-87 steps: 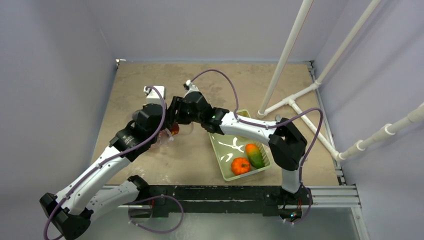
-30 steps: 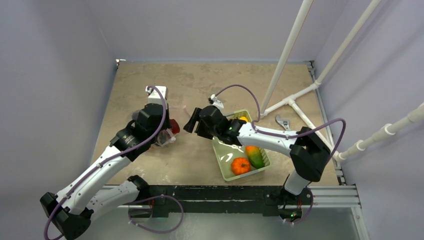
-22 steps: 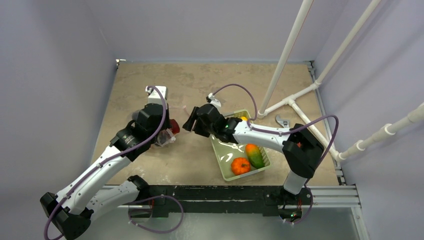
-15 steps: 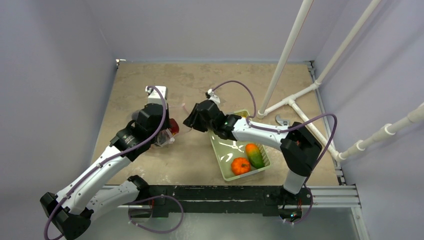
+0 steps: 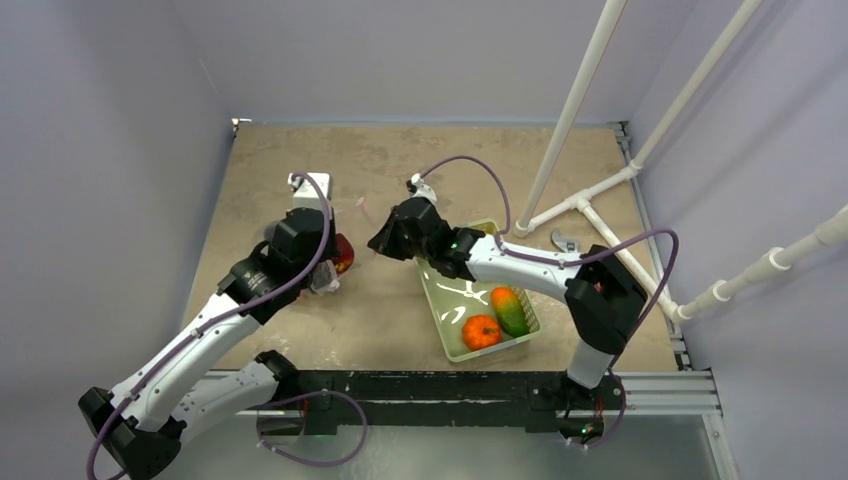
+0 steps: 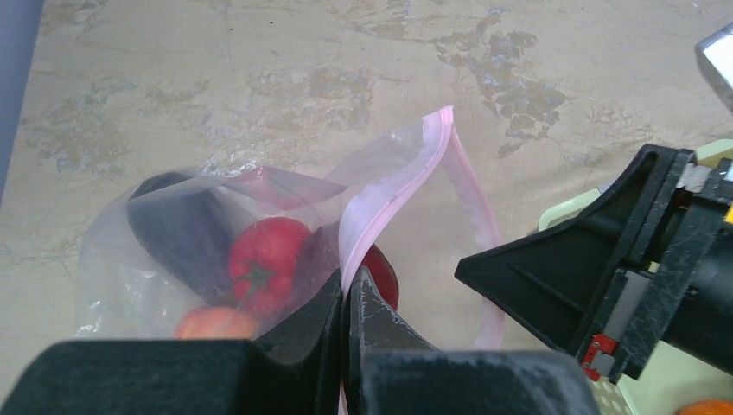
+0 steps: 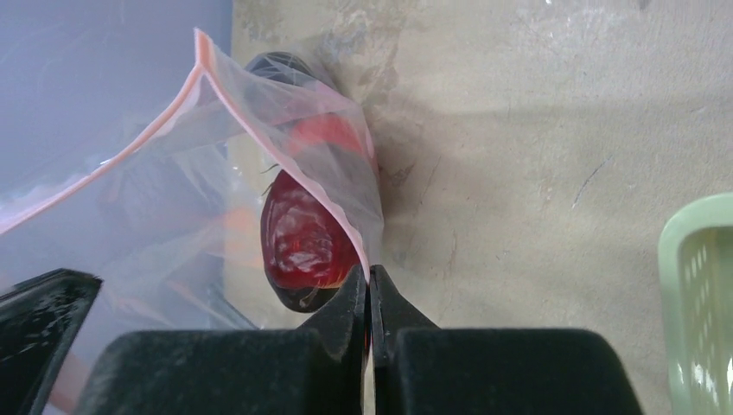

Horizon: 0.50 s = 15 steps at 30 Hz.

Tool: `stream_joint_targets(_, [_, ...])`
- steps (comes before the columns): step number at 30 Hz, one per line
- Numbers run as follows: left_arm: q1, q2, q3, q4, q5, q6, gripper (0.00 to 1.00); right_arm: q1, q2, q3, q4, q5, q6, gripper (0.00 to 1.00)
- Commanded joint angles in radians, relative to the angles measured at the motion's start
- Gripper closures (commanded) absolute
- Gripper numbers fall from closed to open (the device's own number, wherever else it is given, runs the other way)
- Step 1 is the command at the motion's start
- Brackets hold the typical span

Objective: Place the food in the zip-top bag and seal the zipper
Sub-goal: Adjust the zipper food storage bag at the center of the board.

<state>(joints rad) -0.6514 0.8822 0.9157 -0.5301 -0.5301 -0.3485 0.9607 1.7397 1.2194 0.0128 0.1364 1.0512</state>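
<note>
- Jaws of left gripper (image 6: 344,290) and right gripper (image 7: 369,281) are pressed together, each pinching the zipper (image 6: 406,177) of the zip-top bag (image 6: 112,251), left of the table's (image 5: 280,160) middle.
- Inside it: tomato (image 6: 259,259), eggplant (image 6: 173,238).
- Toward the right near corner, a basket (image 5: 490,352) with a pumpkin (image 5: 481,332); a wrench (image 5: 565,243) lies beside white pipes (image 5: 575,100).
- Mottled tan top, lilac walls (image 5: 400,50).
</note>
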Motion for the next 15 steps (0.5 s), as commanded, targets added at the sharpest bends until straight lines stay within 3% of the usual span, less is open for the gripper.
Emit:
stream_joint_targets(1, [-0.004, -0.025, 0.059, -0.023, -0.039, -0.012, 1.00, 0.000, -0.095, 0.084, 0.003, 0.024, -0.088, 1.00])
stream_joint_targets(8, [-0.004, -0.043, 0.207, -0.145, -0.128, 0.008, 1.00, 0.000, -0.152, 0.225, -0.124, 0.117, -0.215, 1.00])
stream_joint_targets(15, [-0.003, -0.075, 0.260, -0.236, -0.137, -0.057, 1.00, 0.000, -0.166, 0.385, -0.219, 0.122, -0.358, 1.00])
